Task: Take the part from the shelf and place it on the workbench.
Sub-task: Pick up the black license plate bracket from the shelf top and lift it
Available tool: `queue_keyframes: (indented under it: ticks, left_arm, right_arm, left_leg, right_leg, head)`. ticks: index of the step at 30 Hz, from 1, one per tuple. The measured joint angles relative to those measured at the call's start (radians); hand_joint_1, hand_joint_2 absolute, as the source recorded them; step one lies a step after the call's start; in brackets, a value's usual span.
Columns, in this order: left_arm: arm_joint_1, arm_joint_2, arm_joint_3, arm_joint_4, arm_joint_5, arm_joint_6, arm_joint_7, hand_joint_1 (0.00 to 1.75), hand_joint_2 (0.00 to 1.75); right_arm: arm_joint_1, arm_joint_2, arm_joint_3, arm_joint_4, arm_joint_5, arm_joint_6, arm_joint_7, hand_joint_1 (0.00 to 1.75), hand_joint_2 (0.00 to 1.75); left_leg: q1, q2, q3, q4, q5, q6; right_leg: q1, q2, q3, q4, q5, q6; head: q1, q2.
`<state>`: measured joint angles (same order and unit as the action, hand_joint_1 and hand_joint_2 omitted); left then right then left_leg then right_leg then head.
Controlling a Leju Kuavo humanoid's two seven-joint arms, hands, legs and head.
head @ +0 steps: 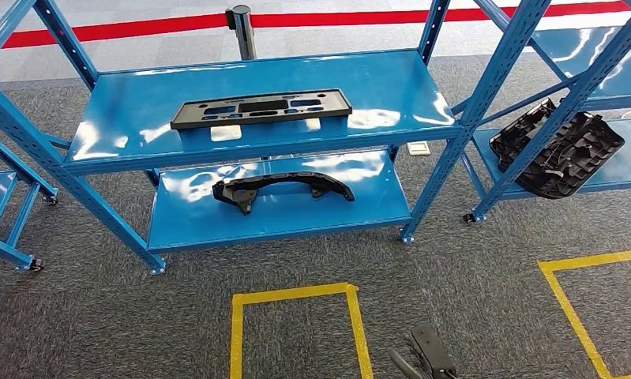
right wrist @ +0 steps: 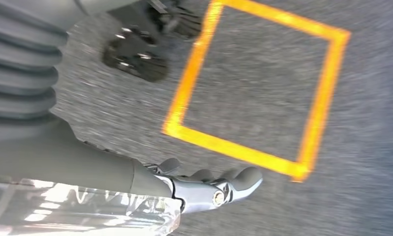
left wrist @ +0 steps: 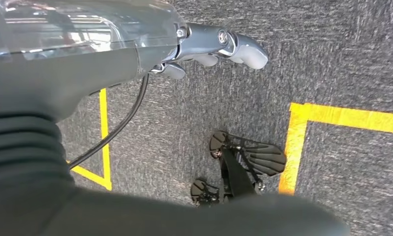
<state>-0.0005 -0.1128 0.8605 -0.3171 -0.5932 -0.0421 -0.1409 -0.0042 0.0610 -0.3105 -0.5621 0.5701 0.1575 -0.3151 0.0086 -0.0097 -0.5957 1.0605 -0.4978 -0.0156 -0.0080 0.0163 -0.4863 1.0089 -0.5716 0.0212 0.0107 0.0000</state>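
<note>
Both our hands hang over grey carpet, left hand (left wrist: 219, 46) and right hand (right wrist: 209, 184) empty, fingers loosely apart; flat black part (head: 261, 108) lies on the blue shelf (head: 391, 87).

in front of us stands a blue shelf (head: 122, 150) on small castors. on its upper board lies a flat black rectangular part (head: 261, 108) with cut-outs; on the lower board lies a curved black part (head: 284, 188). to the right a second blue shelf (head: 621, 170) carries a ribbed black part (head: 561, 150) on its board. both shelves stand on grey carpet floor (head: 470, 292) marked with yellow tape squares (head: 296, 297).
</note>
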Motion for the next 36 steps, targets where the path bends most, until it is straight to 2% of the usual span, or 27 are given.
queue_keyframes:
  ticks: [1,5,36]
  left_arm:
    - [-0.002,-0.002,0.012,0.002,-0.007,0.000,-0.002,0.00,0.00]
    - [-0.010,-0.010,0.060,0.009,-0.033,-0.006,-0.008,0.00,0.00]
    - [-0.067,-0.061,0.357,0.050,-0.222,-0.037,-0.068,0.00,0.00]
  right_arm:
    - [-0.002,0.000,0.016,-0.027,-0.011,0.006,-0.010,0.00,1.75]
    - [-0.009,-0.001,0.084,-0.144,-0.052,0.031,-0.047,0.00,0.00]
    - [-0.076,-0.030,0.648,-1.089,-0.388,0.230,-0.294,0.00,0.00]
  left_leg:
    - [0.000,0.000,0.000,0.000,0.000,0.000]
    - [0.000,0.000,0.000,0.000,0.000,0.000]
    - [0.000,0.000,0.001,0.000,0.000,0.000]
  right_leg:
    - [0.000,0.000,0.000,0.000,0.000,0.000]
    - [0.000,0.000,0.000,0.000,0.000,0.000]
    - [0.000,0.000,0.001,0.000,0.000,0.000]
  head:
    - [0.000,0.000]
    - [0.000,0.000]
    - [0.000,0.000]
